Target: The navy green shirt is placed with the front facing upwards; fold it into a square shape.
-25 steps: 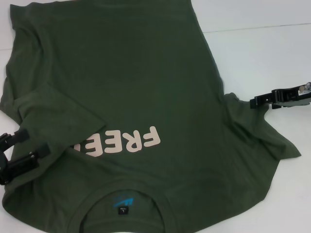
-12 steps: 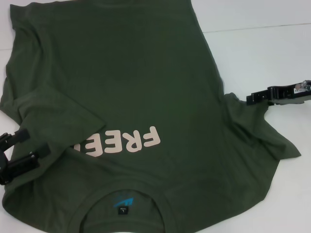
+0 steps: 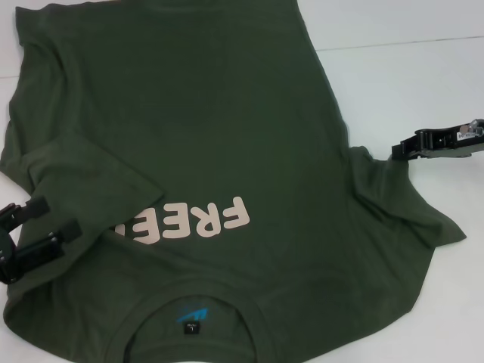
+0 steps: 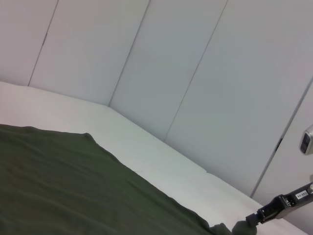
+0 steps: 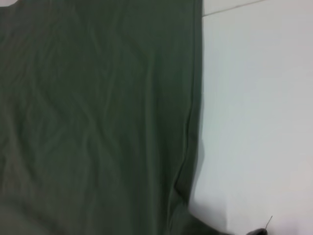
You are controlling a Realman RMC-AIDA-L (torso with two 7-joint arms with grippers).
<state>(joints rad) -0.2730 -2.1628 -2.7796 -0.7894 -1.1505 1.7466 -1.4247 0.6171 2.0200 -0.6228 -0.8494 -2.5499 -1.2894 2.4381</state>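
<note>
Your navy green shirt [image 3: 204, 151] lay front-up across the white counter [image 3: 408, 83]; your left claw [image 3: 34, 234] sat spread apart over its sleeve; whether your right claw [image 3: 401, 150], beside the other sleeve, was parted or closed can't be told.

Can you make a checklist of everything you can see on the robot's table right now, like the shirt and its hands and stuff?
Surface: white table, a thin seam line running across it.
Job's thing: navy green shirt lies spread front up, collar nearest the robot; its left sleeve is folded in over the FREE lettering, the right sleeve sticks out, rumpled.
Clutter: nothing seen.
Grippers: left gripper open, over the shirt's left edge; right gripper at the right sleeve's edge.
Cables: nothing seen.
Surroundings: pale wall panels behind the table.
</note>
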